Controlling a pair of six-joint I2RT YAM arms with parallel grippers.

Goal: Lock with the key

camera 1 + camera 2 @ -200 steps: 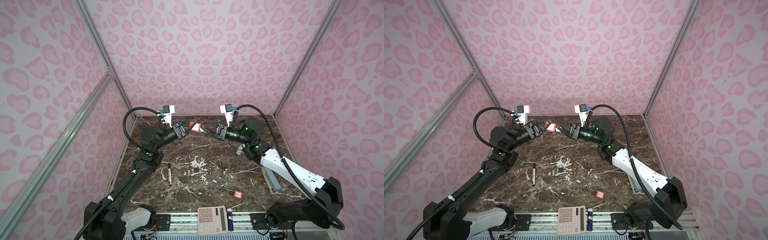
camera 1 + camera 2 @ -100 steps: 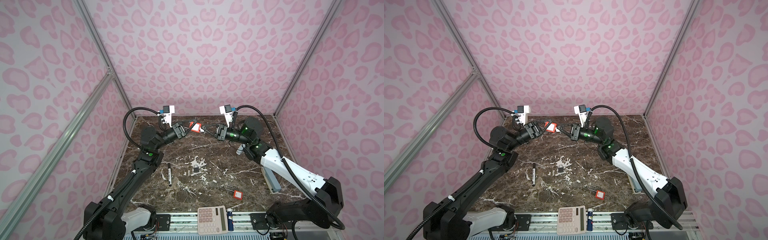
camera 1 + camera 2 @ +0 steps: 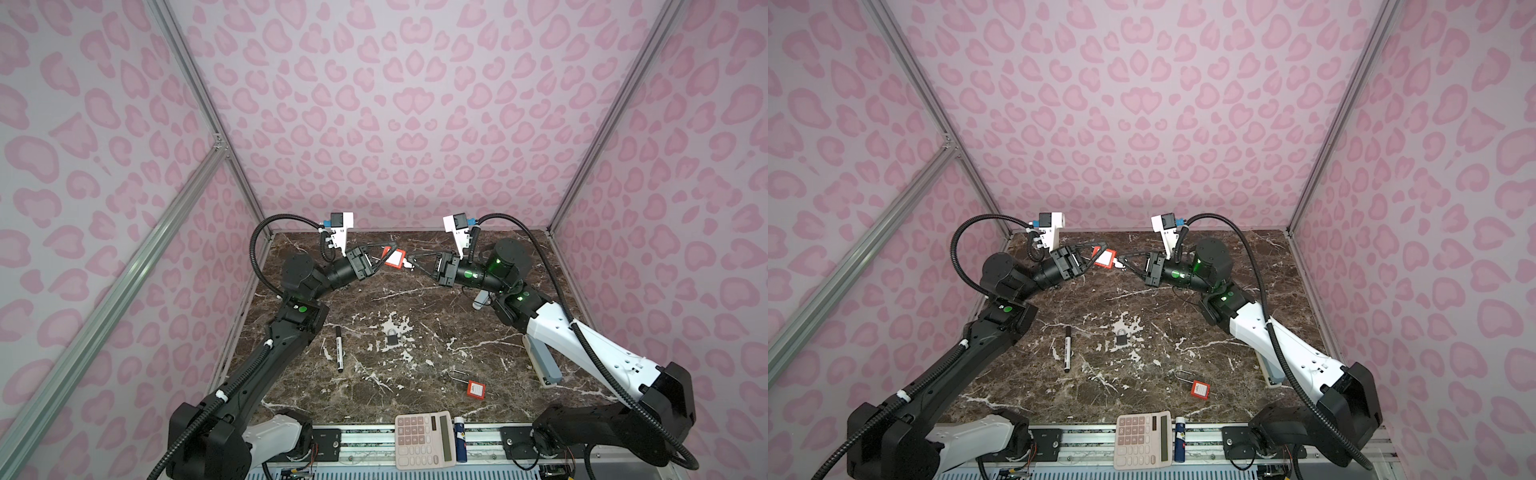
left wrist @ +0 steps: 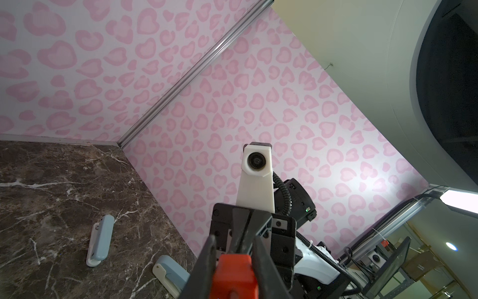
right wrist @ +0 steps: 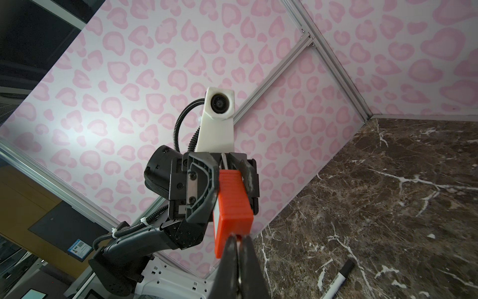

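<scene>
1. The dark marble table [image 3: 436, 316] carries the loose items. Both arms reach over its far end, and their grippers meet above it.
2. The left gripper [image 3: 386, 257] is clamped on a red padlock [image 3: 394, 257], holding it clear of the table. In the right wrist view its fingers [image 5: 204, 181] pinch the shackle end of the red body [image 5: 232, 204].
3. The right gripper [image 3: 411, 262] has its jaws pressed together, with the tips right at the free end of that padlock. A small pale piece shows there in both top views, but it is too small to tell whether it is the key.
4. A calculator [image 3: 424, 439] lies at the near edge, with a small blue-and-white tube [image 3: 459, 442] just beside it.
5. A grey-blue stapler [image 3: 542, 365] lies on the right side, partly under the right arm.
6. A black marker [image 3: 339, 348] lies left of centre.
7. A second red padlock [image 3: 476, 389], with a long shackle, lies near the calculator.
8. A small grey padlock [image 3: 391, 337] lies near the centre of the table, well apart from both grippers.
</scene>
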